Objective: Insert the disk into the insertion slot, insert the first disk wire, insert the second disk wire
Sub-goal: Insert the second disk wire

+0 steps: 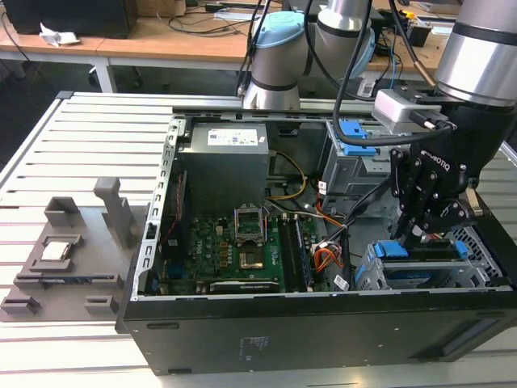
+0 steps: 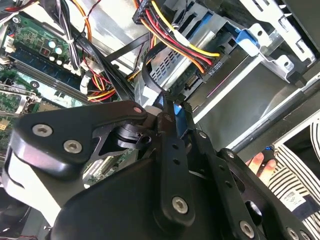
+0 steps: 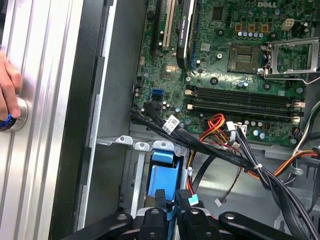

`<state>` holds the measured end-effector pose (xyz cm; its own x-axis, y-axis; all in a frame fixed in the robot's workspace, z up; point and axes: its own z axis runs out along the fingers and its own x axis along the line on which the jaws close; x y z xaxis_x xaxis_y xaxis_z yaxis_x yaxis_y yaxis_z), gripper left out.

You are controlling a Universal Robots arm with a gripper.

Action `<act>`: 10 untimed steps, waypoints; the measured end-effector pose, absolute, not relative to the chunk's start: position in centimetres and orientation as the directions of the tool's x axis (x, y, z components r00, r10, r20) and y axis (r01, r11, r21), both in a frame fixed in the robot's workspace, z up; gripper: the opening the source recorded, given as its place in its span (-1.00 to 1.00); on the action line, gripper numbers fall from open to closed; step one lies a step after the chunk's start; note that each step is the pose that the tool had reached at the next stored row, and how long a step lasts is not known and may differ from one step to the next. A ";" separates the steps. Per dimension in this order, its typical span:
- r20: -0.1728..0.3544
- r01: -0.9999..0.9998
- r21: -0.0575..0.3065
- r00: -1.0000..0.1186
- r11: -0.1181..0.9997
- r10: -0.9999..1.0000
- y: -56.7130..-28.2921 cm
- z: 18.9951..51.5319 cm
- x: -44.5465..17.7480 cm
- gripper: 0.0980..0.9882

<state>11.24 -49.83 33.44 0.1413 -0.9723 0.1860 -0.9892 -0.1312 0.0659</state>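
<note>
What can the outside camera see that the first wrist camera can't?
The exterior view alone takes in the whole computer case, the grey power supply and the grey holders on the table. The first wrist view alone catches a person's hand at a knob. Both show the gripper above the blue disk in the insertion slot, and the green motherboard.

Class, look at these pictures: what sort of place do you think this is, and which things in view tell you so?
Probably a robotics lab or workshop: an opened computer case lies on a slotted metal table, a robot arm's pincer reaches into it, and wooden desks with cables stand behind.
</note>
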 end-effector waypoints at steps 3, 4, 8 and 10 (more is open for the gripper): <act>0.186 -0.989 0.066 0.141 -0.131 -0.972 -49.8 33.4 11.2 -0.76; 0.186 -0.989 0.066 0.141 -0.131 -0.972 -49.8 33.5 11.2 -0.76; 0.186 -0.989 0.066 0.141 -0.131 -0.972 -49.8 34.3 11.2 -0.76; 0.173 -0.989 0.065 0.141 -0.132 -0.975 -50.0 34.3 11.2 -0.76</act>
<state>11.24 -50.03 34.33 0.1414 -0.9748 0.1726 -0.9891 -0.1321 0.0647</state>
